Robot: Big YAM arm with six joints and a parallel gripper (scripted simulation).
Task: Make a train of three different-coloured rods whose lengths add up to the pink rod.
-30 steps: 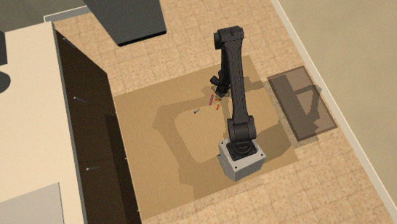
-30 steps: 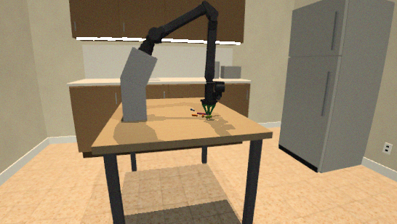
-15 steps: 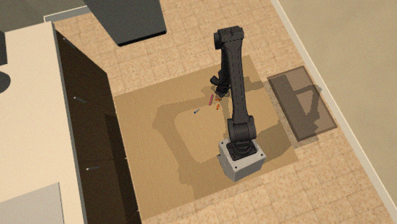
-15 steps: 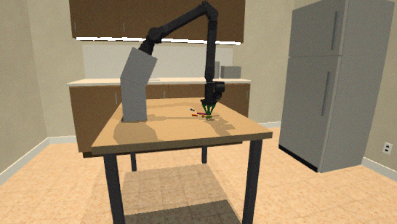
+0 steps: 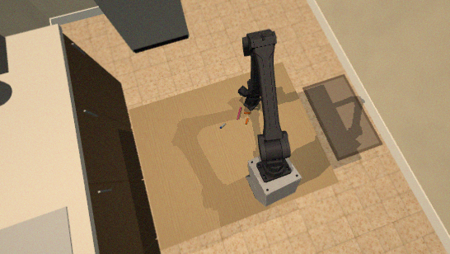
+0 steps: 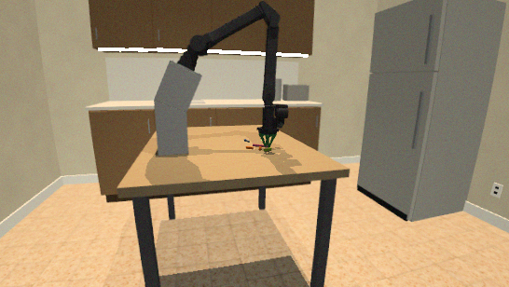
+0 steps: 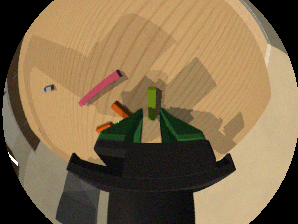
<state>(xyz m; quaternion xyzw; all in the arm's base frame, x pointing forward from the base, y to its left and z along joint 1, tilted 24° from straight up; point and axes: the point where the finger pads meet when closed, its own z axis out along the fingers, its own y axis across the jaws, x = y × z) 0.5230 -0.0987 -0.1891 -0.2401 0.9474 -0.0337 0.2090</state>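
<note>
To take the lime rod (image 6: pixel 268 149) (image 7: pixel 152 102) well, keep the jaws (image 5: pixel 250 107) (image 6: pixel 267 146) centred over its middle and come straight down, so they pinch its long sides evenly from nine and three o'clock. Close gently, since an uneven touch could twist so small a piece. Check the grip before lifting, then go high enough to clear the near orange rod (image 5: pixel 247 112) (image 6: pixel 260 148) (image 7: pixel 119 109), the other orange rod (image 5: pixel 246 121) (image 6: pixel 250 147) (image 7: pixel 104 128) and the pink rod (image 5: pixel 239 113) (image 6: pixel 257 145) (image 7: pixel 100 88).

Lime looks the right third piece: with blue and grey it matches pink's length. The small blue-and-grey pair (image 5: pixel 222 125) (image 6: pixel 246 140) (image 7: pixel 49 88) seems already joined, though its seam is too small to judge. Lime should be turned to its line before being set against one end.

The jaws stand fairly narrow but parted, holding nothing. In the wrist view the lime rod lies on the bench (image 5: pixel 165 165) (image 6: pixel 224 174) (image 7: pixel 190 40) pointing to twelve o'clock, its near end appearing between the tips and most of it ahead; the pair is at about ten o'clock, well apart.
</note>
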